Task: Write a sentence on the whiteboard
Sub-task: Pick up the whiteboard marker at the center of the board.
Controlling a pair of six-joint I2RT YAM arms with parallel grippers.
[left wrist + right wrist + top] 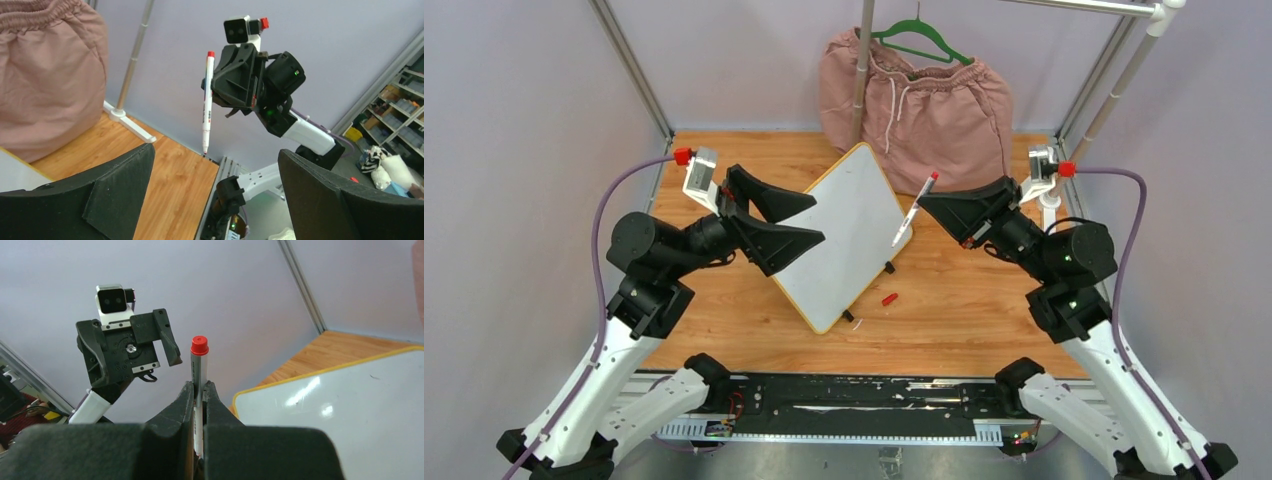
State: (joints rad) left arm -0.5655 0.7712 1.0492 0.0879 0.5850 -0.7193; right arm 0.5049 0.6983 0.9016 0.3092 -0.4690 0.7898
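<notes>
One marker (913, 212) is pinched between the jaws of the right gripper (923, 204); the jaws of the left gripper (814, 220) stand wide beside the whiteboard (849, 245).

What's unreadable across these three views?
Top view: left gripper covers part of the left edge of the whiteboard.
Top view: marker tip touching the board or not, unclear.
Right wrist: marker's lower end hidden between jaws of the right gripper.
Top view: small red piece on the table, too small to identify.

A wooden tabletop (964, 310) is enclosed by pale lilac walls (524, 100) and metal frame posts (631, 65), with cluttered shelves (395, 115) seen beyond.
</notes>
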